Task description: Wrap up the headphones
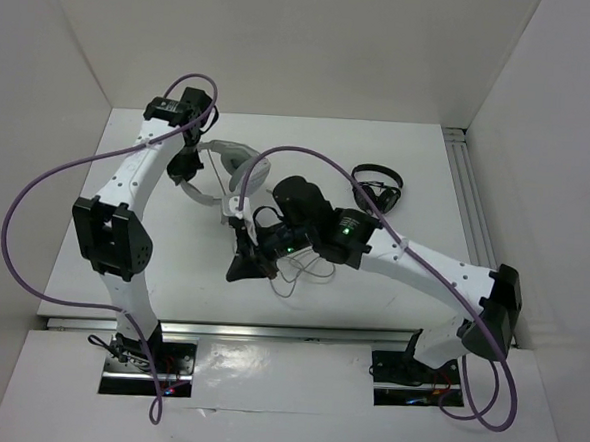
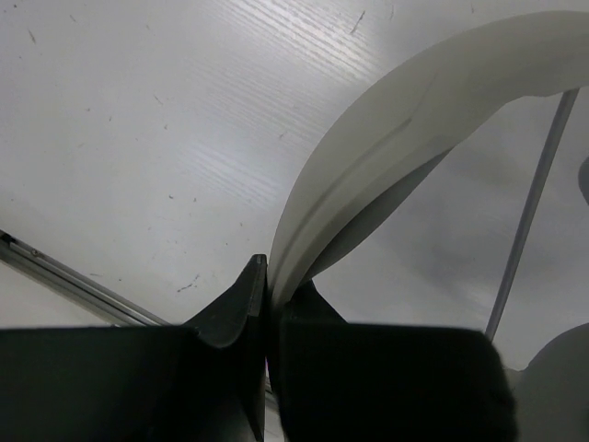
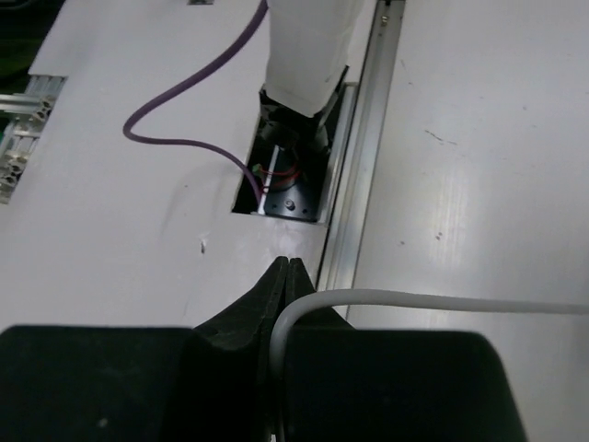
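Judging by how things lie on the table (image 1: 196,280), the wrapping is under way but not near its end. The headphones (image 1: 221,162) are held up above the far, left-of-middle part of the table. A smaller black pair (image 1: 377,189) lies well apart from them on the right, and nothing touches it. The headband (image 2: 386,157) of the grey set is pinched between the closed jaws of the left gripper (image 2: 269,276), which seems to keep the set in place. The right gripper (image 3: 287,269) is nearer to the front edge, and its jaws are closed on the thin grey cable (image 3: 414,299), which runs out to one side. In the top view some loose loops of this cable lie on the table just beside that gripper, so I judge that much of it is not yet wound. Whether any turn is already around the headphones I cannot tell, because the right arm (image 1: 423,264) covers that part. What is left, I think, is to carry the cable around the headband and secure its end.
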`<move>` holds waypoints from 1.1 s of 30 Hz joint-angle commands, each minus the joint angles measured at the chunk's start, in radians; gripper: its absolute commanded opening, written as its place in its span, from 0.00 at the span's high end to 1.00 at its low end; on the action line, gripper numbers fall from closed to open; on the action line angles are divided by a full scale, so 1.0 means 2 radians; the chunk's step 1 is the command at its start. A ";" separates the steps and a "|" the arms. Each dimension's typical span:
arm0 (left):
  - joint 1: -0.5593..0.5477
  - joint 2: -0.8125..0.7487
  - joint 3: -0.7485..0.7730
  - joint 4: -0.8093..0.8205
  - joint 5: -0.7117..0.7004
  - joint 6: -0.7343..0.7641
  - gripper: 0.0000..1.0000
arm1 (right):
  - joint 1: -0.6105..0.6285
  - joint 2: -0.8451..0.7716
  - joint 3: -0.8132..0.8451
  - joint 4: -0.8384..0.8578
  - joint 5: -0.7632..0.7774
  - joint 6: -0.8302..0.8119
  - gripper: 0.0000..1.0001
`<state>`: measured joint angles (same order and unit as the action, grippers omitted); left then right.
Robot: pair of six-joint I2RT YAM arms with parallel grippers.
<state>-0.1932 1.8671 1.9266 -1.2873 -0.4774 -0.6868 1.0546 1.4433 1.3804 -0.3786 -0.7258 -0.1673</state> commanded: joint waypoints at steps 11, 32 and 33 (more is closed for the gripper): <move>0.022 0.001 -0.009 0.106 0.003 -0.056 1.00 | 0.033 0.032 0.023 0.213 -0.172 0.107 1.00; -0.052 -0.134 -0.206 0.188 -0.044 0.090 1.00 | -0.036 -0.006 0.161 -0.117 0.370 -0.129 1.00; -0.064 -0.138 -0.219 0.188 -0.050 0.090 1.00 | -0.031 -0.022 0.147 -0.098 0.401 -0.136 1.00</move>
<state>-0.2539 1.6333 1.5253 -1.0103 -0.5316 -0.5659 0.9791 1.4940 1.6821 -0.6338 -0.1661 -0.3634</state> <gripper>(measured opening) 0.127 0.017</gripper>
